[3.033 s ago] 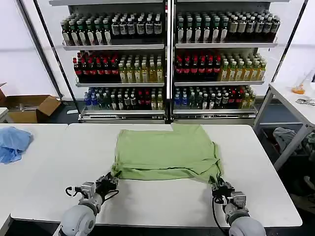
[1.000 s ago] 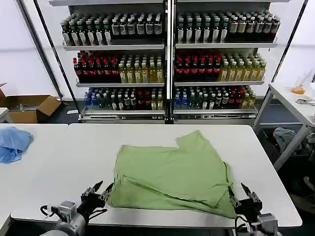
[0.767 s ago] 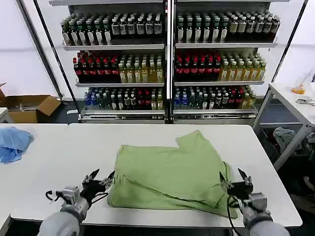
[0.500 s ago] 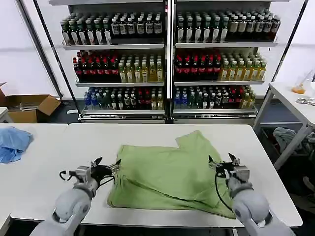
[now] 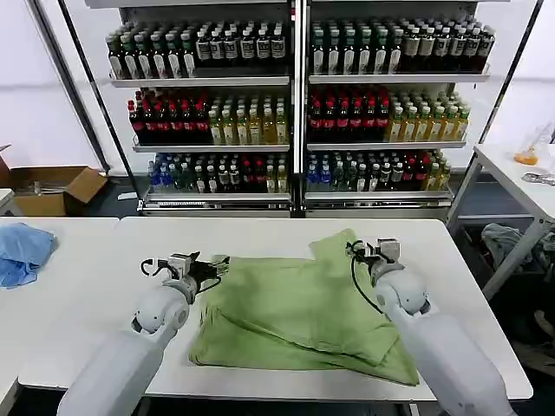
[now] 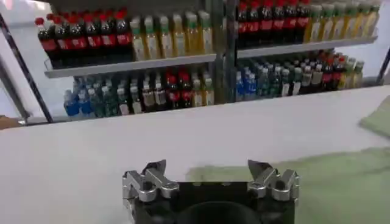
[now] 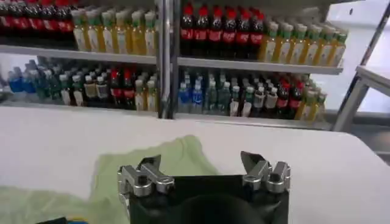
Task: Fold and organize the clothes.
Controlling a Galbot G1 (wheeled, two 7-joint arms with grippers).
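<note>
Head view: the green shirt [image 5: 299,308] lies on the white table [image 5: 104,338], near the middle and a bit to the robot's right, already doubled over at least once. One layer sits on another, with diagonal fold edges across the front part. The shape is not yet a neat rectangle: a flap sticks out at the far edge toward the shelves [image 5: 295,104], and the near right corner runs out to a point. So I judge the task is approx. half done; more folds and a squaring-up are left.

Left gripper [image 5: 211,264] is at the far left corner of the shirt, right gripper [image 5: 357,251] at the far right part, by the flap. In the wrist views both have their fingers spread apart with nothing between them: left gripper [image 6: 210,178], right gripper [image 7: 204,165].

Hard to make out: collar, buttons and any print are hidden inside the fold, so I cannot say which side is up. Whether the fingertips touch the fabric or hover just above, I cannot tell. A blue cloth [image 5: 22,251] lies at the far left, on a 2nd table, well apart from the shirt.
</note>
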